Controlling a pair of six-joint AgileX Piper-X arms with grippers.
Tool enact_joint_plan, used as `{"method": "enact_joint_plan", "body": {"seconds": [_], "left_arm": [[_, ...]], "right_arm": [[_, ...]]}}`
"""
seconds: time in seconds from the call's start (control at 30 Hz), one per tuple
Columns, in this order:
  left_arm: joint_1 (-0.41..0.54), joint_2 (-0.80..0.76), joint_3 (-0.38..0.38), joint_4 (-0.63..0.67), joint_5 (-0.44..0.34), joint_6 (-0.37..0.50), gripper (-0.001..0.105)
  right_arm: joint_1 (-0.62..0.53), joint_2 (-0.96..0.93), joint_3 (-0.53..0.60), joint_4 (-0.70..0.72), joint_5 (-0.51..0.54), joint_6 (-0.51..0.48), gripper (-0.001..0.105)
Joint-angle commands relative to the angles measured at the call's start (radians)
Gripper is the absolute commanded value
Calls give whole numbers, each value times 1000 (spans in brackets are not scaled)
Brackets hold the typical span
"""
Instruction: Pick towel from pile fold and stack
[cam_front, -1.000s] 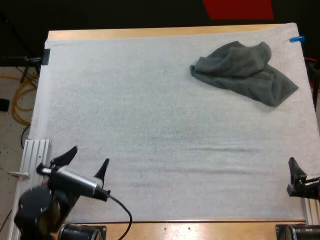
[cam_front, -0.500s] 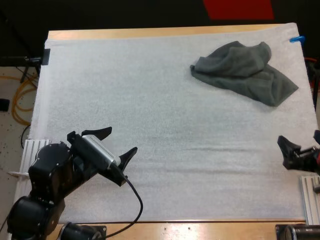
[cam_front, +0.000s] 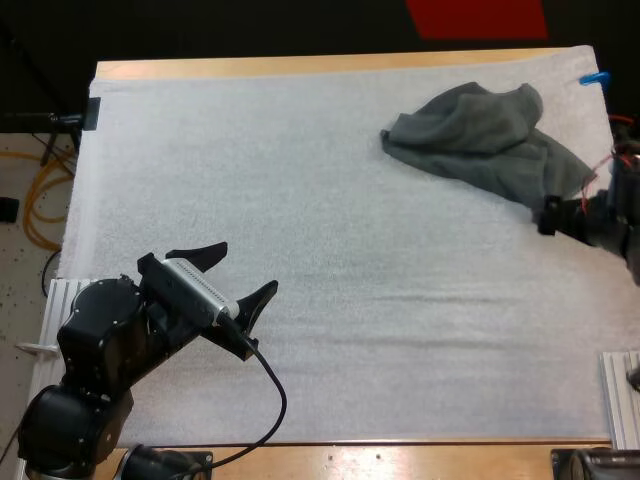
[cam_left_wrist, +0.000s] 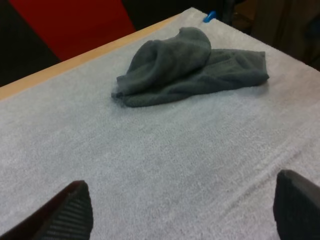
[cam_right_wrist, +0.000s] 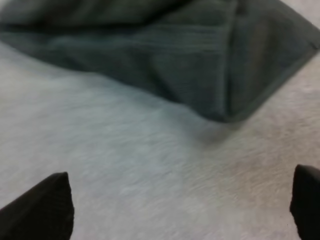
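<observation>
A crumpled dark grey-green towel (cam_front: 485, 140) lies on the far right part of the white mat (cam_front: 300, 170). My right gripper (cam_front: 552, 214) hovers just short of the towel's near right corner, and its fingers stand apart. In the right wrist view that towel corner (cam_right_wrist: 165, 45) lies just ahead of the open right gripper (cam_right_wrist: 182, 200), which holds nothing. My left gripper (cam_front: 236, 275) is open over the near left of the mat, far from the towel. The left wrist view looks across bare mat to the towel (cam_left_wrist: 185, 65) beyond the open left gripper (cam_left_wrist: 181, 200).
Metal rails sit at the table's near left (cam_front: 70, 300) and near right (cam_front: 620, 390). The wooden table edge (cam_front: 300, 65) runs along the far side of the mat. Bare mat stretches between the left gripper and the towel.
My right gripper has travelled from the near right edge up to the towel's near corner. My left gripper swung forward and to the right over the mat, then barely moved.
</observation>
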Motion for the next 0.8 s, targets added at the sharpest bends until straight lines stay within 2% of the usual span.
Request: {"method": "enact_joint_plan", "body": {"seconds": [0.0,0.3,0.47,0.53,0.63,0.7,0.73,0.77], "left_arm": [[-5,-2,-7,-9,8,-10,72],[-5,-2,-7,-9,8,-52,72],[-5,-2,-7,-9,8,-52,72],[-5,-2,-7,-9,8,-52,72],[-5,-2,-7,-9,8,-52,72],[-5,-2,-7,-9,8,-52,72],[-5,-2,-7,-9,8,-52,72],[-5,-2,-7,-9,8,-52,72]], "right_arm": [[2,54,-30,-27,13,1,85],[2,412,-211,-52,69,1,85],[2,525,-272,-49,72,1,85],[2,553,-285,-44,72,1,82],[2,588,-297,-26,93,1,59],[2,597,-298,-19,132,1,36],[2,598,-298,-18,138,1,29],[2,597,-298,-16,139,-7,16]]}}
